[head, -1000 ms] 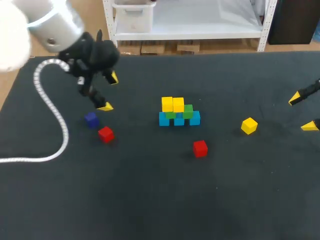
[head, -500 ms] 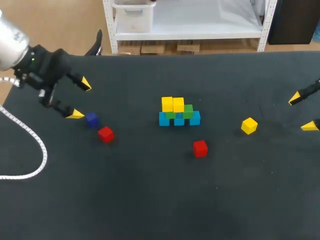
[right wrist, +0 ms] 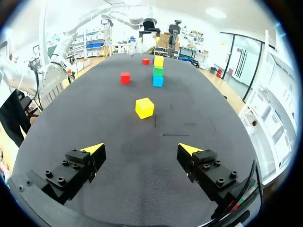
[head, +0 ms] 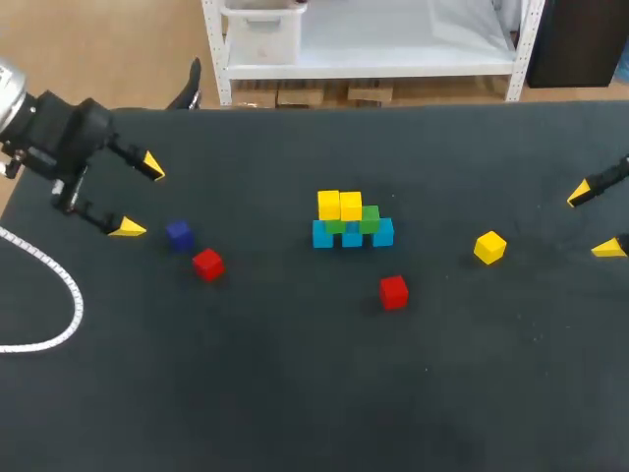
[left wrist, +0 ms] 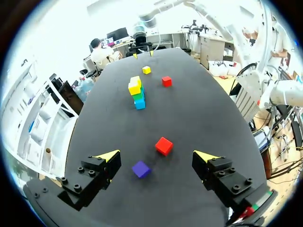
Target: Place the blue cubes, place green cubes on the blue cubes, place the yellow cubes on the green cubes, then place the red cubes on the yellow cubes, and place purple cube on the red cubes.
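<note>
Cubes sit both stacked and loose on the black table. My left arm comes in at the left edge, and my left pincer is spread wide, gripping nothing. My right pincer, at the right edge, is spread the same way.

At the table's middle stands the stack. It has three light-blue cubes in a row with small gaps between them, two green cubes on them, and two yellow cubes side by side on top, toward the row's left end.

A loose yellow cube lies near my right pincer. A red cube lies in front of the stack. A second red cube lies just beside the dark purple cube, near my left pincer.
</note>
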